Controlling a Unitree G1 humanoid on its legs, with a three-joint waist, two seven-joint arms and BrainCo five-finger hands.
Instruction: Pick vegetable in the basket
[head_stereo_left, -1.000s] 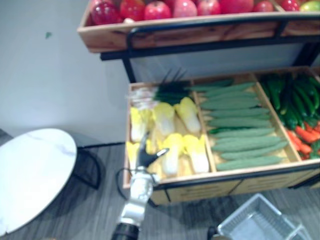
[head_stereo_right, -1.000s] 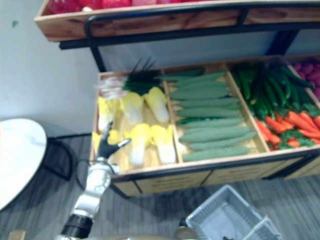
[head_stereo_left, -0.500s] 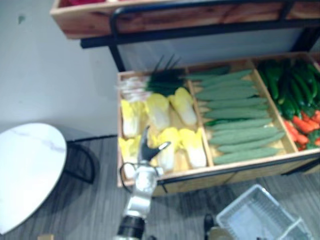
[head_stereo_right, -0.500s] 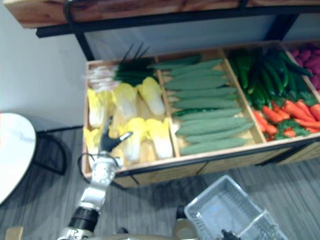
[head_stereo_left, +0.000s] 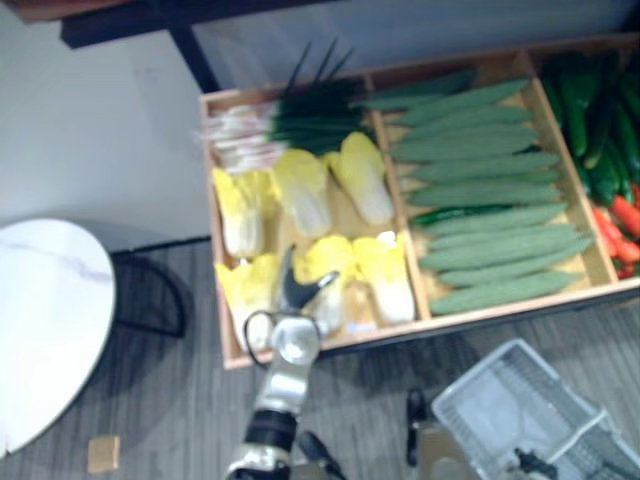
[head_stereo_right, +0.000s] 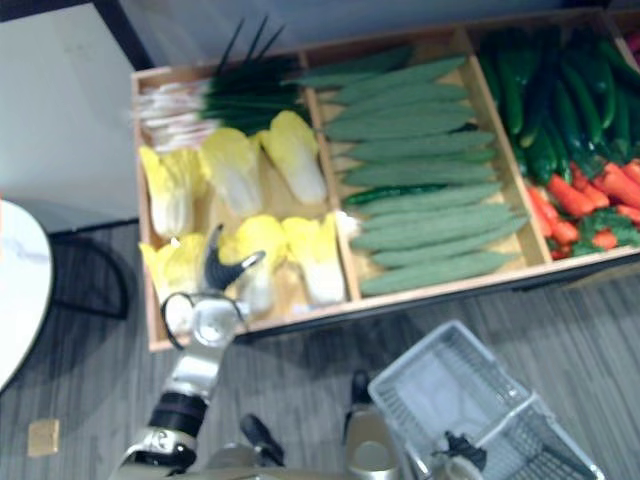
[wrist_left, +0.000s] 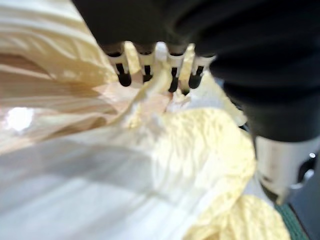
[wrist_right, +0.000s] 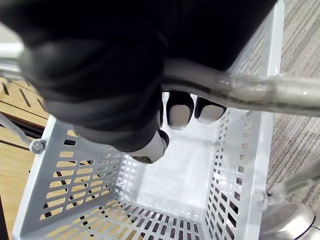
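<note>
The left robot hand (head_stereo_left: 298, 297) is open, with fingers (wrist_left: 172, 75) straight and thumb spread, over the near row of the left compartment of a wooden crate (head_stereo_left: 480, 313). Its wrist view puts the dark tips right at the pale leaves of a napa cabbage (head_stereo_left: 335, 265); I cannot tell whether they press it. That cabbage lies directly under and just ahead of the hand. Its long axis runs from the crate's near edge toward its far edge, roughly in line with the reach, so a grasp probably means closing across its width.

The right robot hand (wrist_right: 100, 75) is curled round the handle (wrist_right: 260, 92) of a grey basket (wrist_right: 245, 165). The basket is empty and held outside the crate's near edge, toward its right end — so the left hand is plainly the nearer to the cabbage.

In the crate, the left compartment holds cabbages, with spring onions (head_stereo_left: 290, 115) at the far end. The middle one holds cucumbers (head_stereo_left: 490, 190) laid crosswise. The right one holds dark green vegetables (head_stereo_right: 540, 110) and red ones (head_stereo_right: 580, 195).
</note>
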